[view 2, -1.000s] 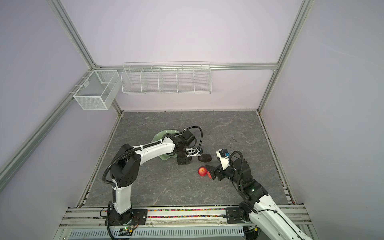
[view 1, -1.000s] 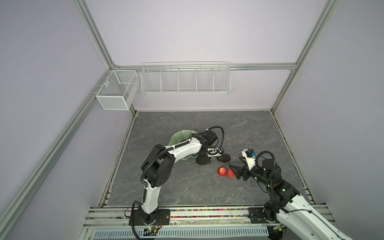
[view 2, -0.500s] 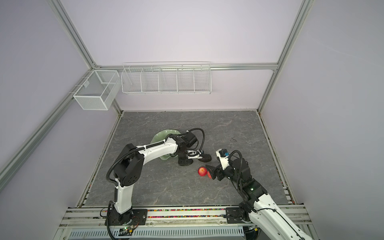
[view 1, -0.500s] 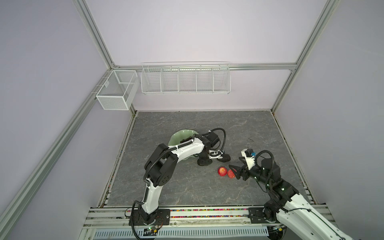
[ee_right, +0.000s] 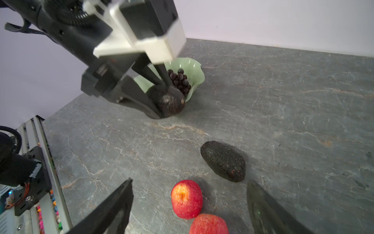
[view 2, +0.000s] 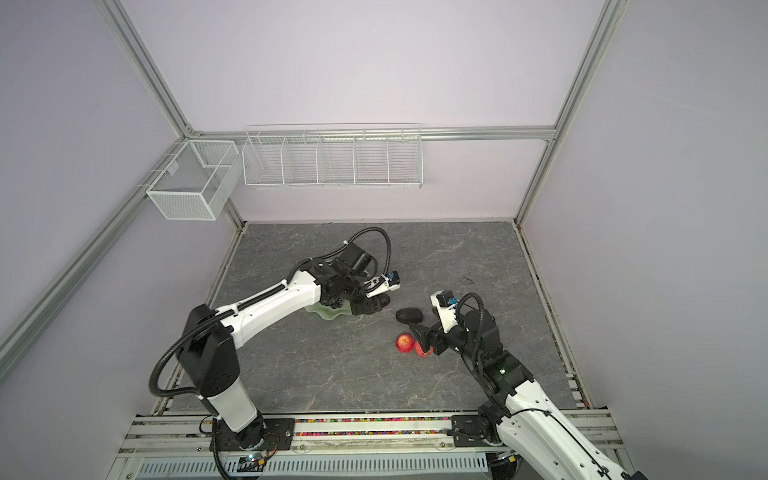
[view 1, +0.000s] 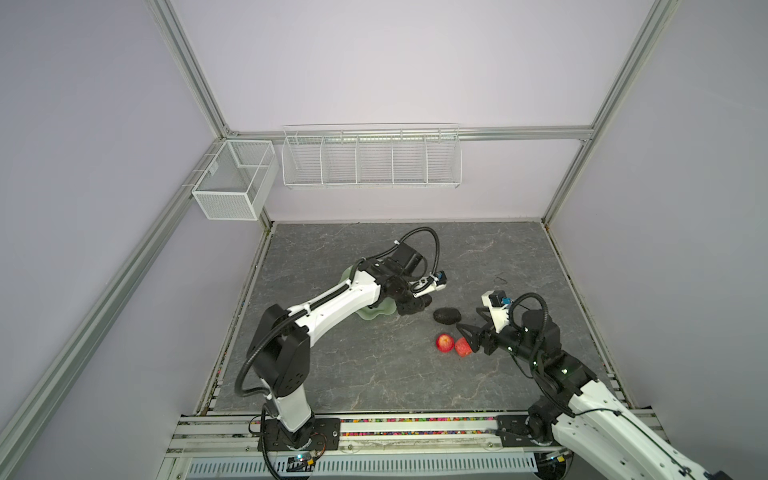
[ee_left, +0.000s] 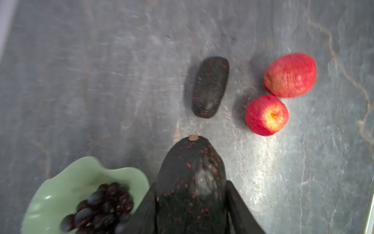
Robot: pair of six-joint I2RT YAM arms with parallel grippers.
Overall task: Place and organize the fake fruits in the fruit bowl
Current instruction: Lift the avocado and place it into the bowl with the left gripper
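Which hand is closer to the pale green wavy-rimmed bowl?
Left. The left hand, gripping a black bumpy avocado, sits beside that bowl; the right hand is open near the two red apples, farther off.

Bare tabletop [view 1: 478,257] beyond loose avocado [view 1: 446,316] and apples [view 1: 445,343] (left arm [view 1: 332,305] across bowl [view 1: 376,314])

A blackish bumpy avocado [ee_left: 190,162] is clamped by the left gripper [ee_left: 191,184] beside the mint-green scalloped bowl [ee_left: 60,182]; the right gripper [ee_right: 189,181] is spread wide.

Glossy bowl [ee_left: 60,188] — rough, matt avocado [ee_left: 192,178]
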